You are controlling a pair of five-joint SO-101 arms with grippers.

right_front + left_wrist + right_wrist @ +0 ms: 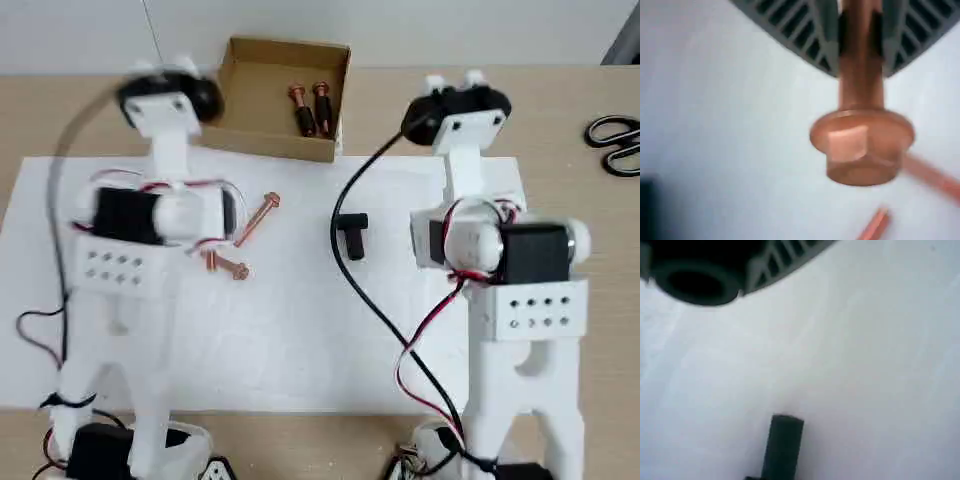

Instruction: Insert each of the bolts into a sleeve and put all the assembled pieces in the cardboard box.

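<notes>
In the high view, the cardboard box (pixel 270 143) at 12 o'clock holds two assemblies (pixel 310 108), with loose bolts (pixel 257 218) toward 9 o'clock and two spare sleeves (pixel 352 235) near centre. In the left wrist view, the left gripper (pixel 860 30) is clamped on the held bolt (pixel 860 140) by its shank. In the right wrist view, the right gripper (pixel 700 265) pinches the held sleeve (pixel 690 282), and slight misalignment when they meet could jam the bolt or lever either part loose.

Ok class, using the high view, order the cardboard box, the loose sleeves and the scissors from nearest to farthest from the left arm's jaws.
1. cardboard box, close by at the table's back.
2. loose sleeves, mid-mat between the arms.
3. scissors, far right edge.
</notes>
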